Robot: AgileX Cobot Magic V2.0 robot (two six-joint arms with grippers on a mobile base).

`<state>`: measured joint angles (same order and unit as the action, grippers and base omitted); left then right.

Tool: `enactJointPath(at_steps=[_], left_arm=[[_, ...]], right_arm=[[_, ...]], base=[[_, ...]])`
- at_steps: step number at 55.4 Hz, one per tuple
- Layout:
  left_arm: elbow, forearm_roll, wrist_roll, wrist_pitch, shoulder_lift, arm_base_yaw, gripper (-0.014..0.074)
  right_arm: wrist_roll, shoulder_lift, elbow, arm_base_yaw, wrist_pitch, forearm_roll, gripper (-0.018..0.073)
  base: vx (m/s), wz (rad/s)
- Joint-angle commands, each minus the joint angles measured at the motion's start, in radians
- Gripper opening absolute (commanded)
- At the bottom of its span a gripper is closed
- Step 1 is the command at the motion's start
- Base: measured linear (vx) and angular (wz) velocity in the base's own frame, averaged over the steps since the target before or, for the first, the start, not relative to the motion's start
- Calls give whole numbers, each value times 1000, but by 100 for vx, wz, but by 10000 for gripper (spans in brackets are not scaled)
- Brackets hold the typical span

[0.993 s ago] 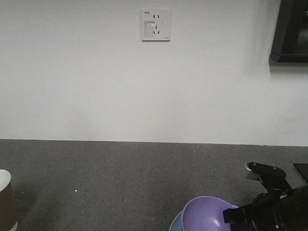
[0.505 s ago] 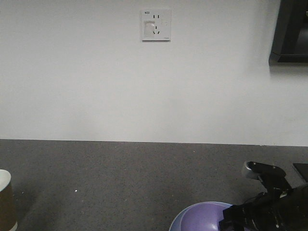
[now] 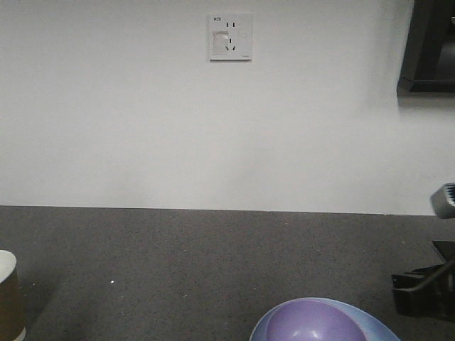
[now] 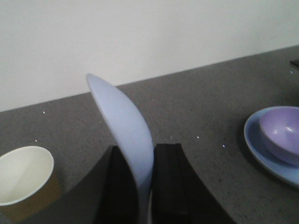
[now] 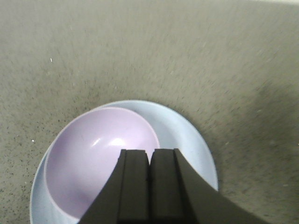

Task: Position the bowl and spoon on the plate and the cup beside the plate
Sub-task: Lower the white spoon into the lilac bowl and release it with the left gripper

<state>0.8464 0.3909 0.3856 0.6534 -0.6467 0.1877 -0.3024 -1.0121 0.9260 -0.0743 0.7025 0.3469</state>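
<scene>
Lavender bowl (image 5: 93,154) rests on the plate (image 5: 187,149), lower centre; right tool (image 5: 149,156) clenched empty, left tool (image 4: 145,156) grasping the spoon (image 4: 121,121).

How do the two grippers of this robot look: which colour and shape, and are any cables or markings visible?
The left gripper and the right gripper both have two flat matte black fingers with squared tips that widen toward the base. No cables or markings show. In the front view, the right arm looks black and angular.
</scene>
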Motion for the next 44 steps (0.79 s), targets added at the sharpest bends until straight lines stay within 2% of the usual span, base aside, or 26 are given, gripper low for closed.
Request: enactJointPath(at_steps=[1, 6, 10, 14, 20, 28, 35, 44], left_arm=[[109, 19, -4, 33, -94, 10, 3], [225, 22, 9, 122, -228, 18, 3], [307, 52, 63, 186, -358, 52, 3], [382, 108, 112, 237, -492, 110, 3], [495, 151, 120, 269, -676, 213, 3], [711, 151, 88, 336, -925, 342, 3], [924, 149, 46, 457, -1121, 401, 3], [1151, 149, -6, 574, -1282, 463, 3]], right_arm=[[5, 123, -33, 2, -85, -34, -14], [5, 214, -123, 2, -125, -35, -12], [10, 284, -194, 2, -143, -27, -12], [24, 341, -250, 2, -161, -27, -12], [25, 393, -297, 2, -187, -29, -12], [25, 411, -301, 2, -186, -29, -12], [25, 411, -301, 2, -185, -28, -12], [25, 411, -301, 2, -185, -29, -12]], base=[[0, 0], [0, 0], [0, 0], [0, 0], [0, 0], [0, 0], [0, 0], [0, 0]])
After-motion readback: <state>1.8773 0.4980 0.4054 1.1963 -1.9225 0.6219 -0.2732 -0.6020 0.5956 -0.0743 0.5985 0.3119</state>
